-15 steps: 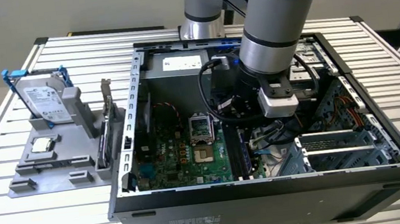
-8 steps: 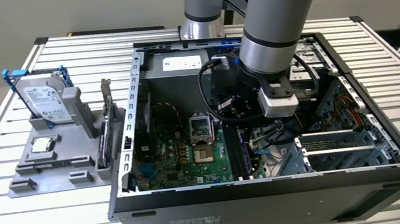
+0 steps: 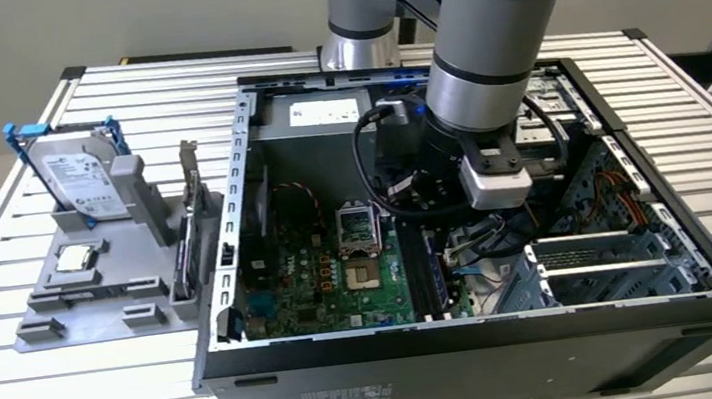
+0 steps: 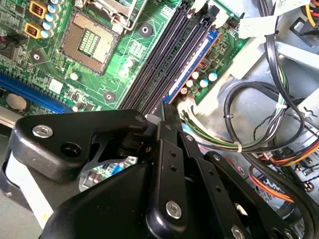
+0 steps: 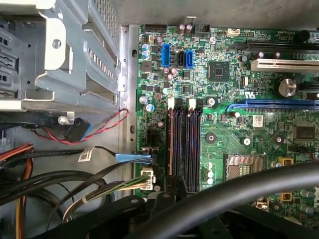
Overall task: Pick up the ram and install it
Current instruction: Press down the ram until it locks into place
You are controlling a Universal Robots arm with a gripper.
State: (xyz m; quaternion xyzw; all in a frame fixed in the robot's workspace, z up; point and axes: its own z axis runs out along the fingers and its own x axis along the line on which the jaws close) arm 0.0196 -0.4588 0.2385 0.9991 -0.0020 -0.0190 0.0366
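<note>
The ram is a long thin blue stick. In the second wrist view it stands on its edge in the outer one of the long black slots on the green board. Its long side runs the same way as the slots. One end points to the white clips and the other end points to the tool.

The black tool sits right at the near end of the ram, low over the board. The tool is clenched.

On one side of the ram lie the other black slots, very close. On the other side the board ends, and a bunch of wires curls near it.

In the exterior view the arm reaches down into the open computer box. The box walls stand all around it. The box sits on the desk. A grey rack with a hard drive stands beside the box, on the exterior view's left.
</note>
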